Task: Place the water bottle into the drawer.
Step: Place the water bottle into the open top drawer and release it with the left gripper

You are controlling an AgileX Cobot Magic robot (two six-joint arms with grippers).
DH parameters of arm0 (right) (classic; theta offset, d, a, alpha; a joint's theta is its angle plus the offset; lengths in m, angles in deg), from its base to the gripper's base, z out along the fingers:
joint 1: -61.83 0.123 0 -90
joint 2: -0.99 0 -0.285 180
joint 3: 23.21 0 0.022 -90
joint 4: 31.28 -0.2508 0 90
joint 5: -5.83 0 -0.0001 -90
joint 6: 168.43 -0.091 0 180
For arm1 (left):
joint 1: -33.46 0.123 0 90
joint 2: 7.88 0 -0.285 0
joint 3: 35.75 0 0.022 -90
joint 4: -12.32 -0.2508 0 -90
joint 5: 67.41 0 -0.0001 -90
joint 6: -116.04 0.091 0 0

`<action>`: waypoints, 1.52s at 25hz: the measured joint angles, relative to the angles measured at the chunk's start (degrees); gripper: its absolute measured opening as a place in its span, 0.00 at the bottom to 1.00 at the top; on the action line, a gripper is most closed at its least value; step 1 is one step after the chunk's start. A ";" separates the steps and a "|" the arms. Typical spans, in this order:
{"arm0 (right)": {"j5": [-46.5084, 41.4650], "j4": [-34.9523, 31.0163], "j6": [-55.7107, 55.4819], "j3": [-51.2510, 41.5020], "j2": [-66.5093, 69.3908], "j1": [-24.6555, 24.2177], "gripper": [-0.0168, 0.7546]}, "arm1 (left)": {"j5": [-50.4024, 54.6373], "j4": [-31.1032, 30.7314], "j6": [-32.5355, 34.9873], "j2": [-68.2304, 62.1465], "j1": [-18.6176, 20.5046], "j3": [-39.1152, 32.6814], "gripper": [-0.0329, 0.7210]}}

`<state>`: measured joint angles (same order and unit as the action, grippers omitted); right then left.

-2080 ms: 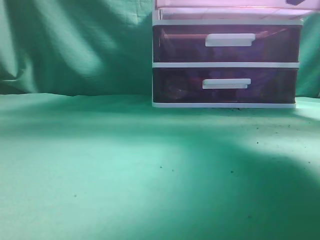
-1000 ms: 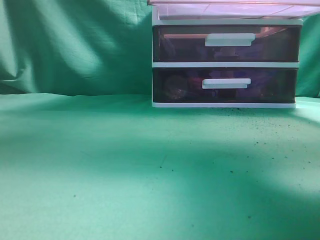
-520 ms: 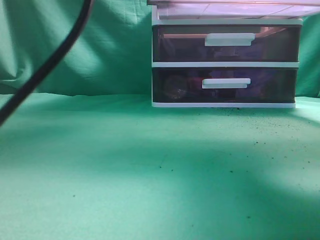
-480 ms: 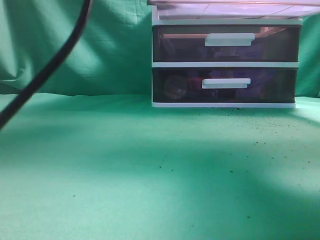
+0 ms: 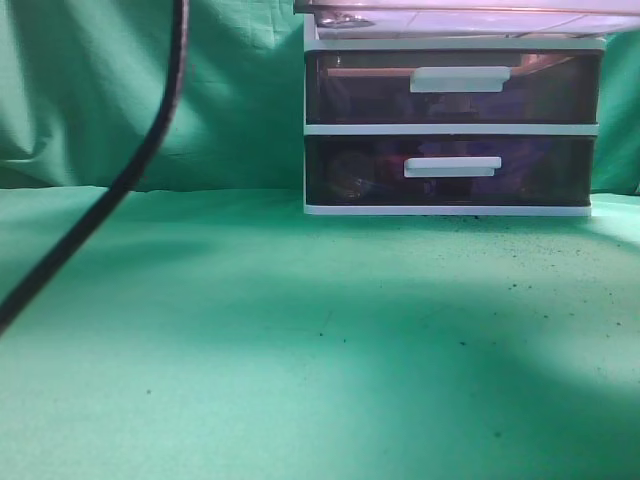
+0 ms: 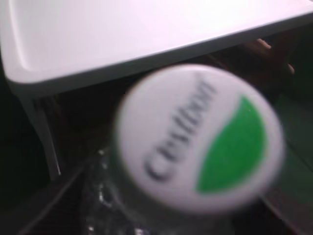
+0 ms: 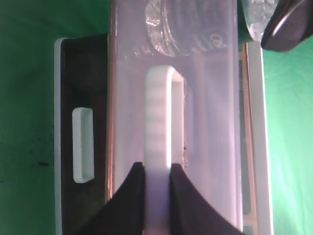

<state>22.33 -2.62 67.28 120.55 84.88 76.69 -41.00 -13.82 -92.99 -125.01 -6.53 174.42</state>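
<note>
Exterior camera sits at table height facing the drawer unit point(image 5: 450, 130); both wrist cameras look closely at it

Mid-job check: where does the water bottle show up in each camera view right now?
Exterior view: not clearly in it; only the drawer underside shows at top.
Left wrist view: water bottle fills the centre, white-and-green cap toward the camera, under the unit's white top.
Right wrist view: seen through the drawer front, top centre.
Shared landmark: the white-framed drawer unit.
</note>
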 joint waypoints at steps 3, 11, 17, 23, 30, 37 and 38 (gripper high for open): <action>-0.18 0.24 -1.41 0.00 0.00 0.00 0.16 | -1.21 0.58 1.35 0.00 0.00 0.00 0.78; -0.27 0.48 -2.22 0.00 0.00 0.00 0.16 | -12.79 -0.76 6.82 0.11 -0.95 0.00 0.77; -0.31 0.48 -2.36 0.00 0.00 0.00 0.16 | -28.66 -1.52 6.95 -3.17 -0.95 0.00 0.77; -0.68 1.16 -5.60 0.00 0.00 0.00 0.16 | -51.73 -4.04 6.40 -10.69 -0.95 0.00 0.77; -1.02 1.43 -7.20 -0.09 0.00 0.00 0.16 | -62.64 -5.92 6.40 -15.74 -0.95 0.00 0.77; -1.02 1.51 -7.07 -0.13 0.00 0.00 0.16 | -25.37 -11.81 2.25 -8.33 -2.13 4.37 0.28; -1.02 1.51 -6.01 -0.13 0.00 0.00 0.16 | -20.38 -11.81 2.25 -6.89 -2.30 4.85 0.18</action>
<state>21.31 -1.11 61.26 120.42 84.88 76.69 -61.38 -25.62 -90.74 -131.91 -8.84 179.27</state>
